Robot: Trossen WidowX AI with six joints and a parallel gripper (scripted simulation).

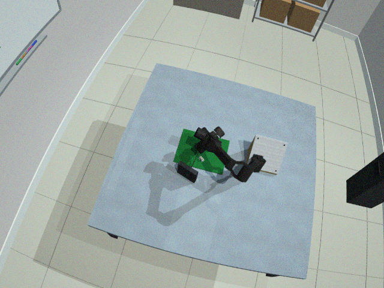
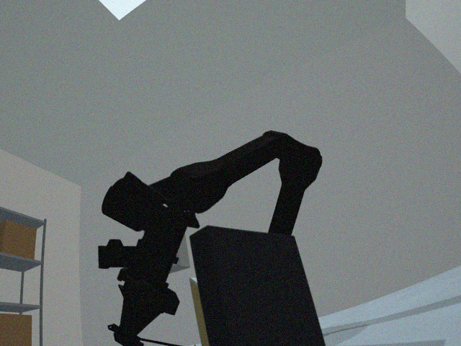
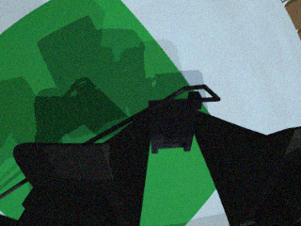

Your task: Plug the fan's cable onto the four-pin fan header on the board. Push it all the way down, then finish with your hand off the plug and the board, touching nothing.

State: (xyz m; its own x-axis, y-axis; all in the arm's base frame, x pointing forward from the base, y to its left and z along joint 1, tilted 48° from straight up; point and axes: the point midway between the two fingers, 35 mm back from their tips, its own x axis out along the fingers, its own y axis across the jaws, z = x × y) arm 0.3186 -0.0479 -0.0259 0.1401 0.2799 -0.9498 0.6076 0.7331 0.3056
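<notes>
The job is partway along: the plug [image 3: 171, 119] is in hand, but the pictures do not show it seated. The tool [image 1: 198, 149] [image 2: 128, 335] [image 3: 171, 117] is clamped on the plug, which lies across between its fingertips. Its cable [image 2: 160, 341] [image 3: 113, 128] trails from it, probably to the dark upright block [image 1: 186, 171] [image 2: 253, 282], which I take to be the fan.

The green board [image 1: 182, 152] [image 3: 176, 193] lies inward from the left edge of the counter [image 1: 248, 216], as the top view shows it, and nearer the top left corner than the bottom right one. A small pale part [image 1: 201, 158], likely the header, sits on the board on its side toward the counter's bottom edge. The tool and plug are over the board, near that part; how high they are, I cannot tell.

By my reading, what remains is to line the plug up over the pins, press it fully down, let go and draw clear. The wrist view does not show the pins, so alignment is hard to judge, and a snagged cable could tilt the plug.
</notes>
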